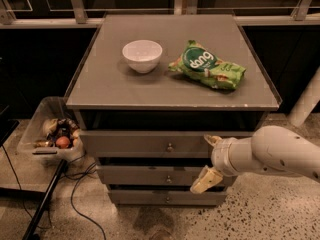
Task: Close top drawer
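The top drawer (135,144) is a wide grey panel with a small round metal knob (170,147) under the cabinet top (100,91). It stands only slightly out, with a dark gap above it. My gripper (208,160) is open in front of the drawer's right end. Its upper finger (213,140) is at the panel's top edge. Its lower finger (205,180) hangs in front of the second drawer. My white arm (275,151) comes in from the right.
A white bowl (142,55) and a green snack bag (207,65) lie on the cabinet top. Two more grey knobbed drawers (145,176) sit below. A clear bin (47,134) of items stands on the floor at left, with cables (75,194) beside it.
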`<action>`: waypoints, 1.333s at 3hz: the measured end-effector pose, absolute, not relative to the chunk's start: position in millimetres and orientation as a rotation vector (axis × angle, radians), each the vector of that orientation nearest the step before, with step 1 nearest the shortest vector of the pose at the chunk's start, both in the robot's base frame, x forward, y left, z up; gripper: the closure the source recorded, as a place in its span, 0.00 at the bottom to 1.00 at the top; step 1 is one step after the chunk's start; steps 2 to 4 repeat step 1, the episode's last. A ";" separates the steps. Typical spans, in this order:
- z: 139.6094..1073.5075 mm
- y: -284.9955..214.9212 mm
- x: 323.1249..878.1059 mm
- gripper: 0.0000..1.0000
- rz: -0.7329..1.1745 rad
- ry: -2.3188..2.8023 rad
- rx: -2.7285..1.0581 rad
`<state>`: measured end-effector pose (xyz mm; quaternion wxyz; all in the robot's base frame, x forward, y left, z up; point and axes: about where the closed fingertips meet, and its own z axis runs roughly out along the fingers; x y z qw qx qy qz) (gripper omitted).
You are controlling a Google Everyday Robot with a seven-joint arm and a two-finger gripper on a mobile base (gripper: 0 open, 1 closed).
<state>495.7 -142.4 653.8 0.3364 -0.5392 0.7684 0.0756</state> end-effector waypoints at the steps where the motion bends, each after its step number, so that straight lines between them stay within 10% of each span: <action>1: 653.9 -142.3 495.7 0.00 0.197 2.003 -1.406; 4: 653.9 -142.3 495.7 0.00 0.197 2.003 -1.406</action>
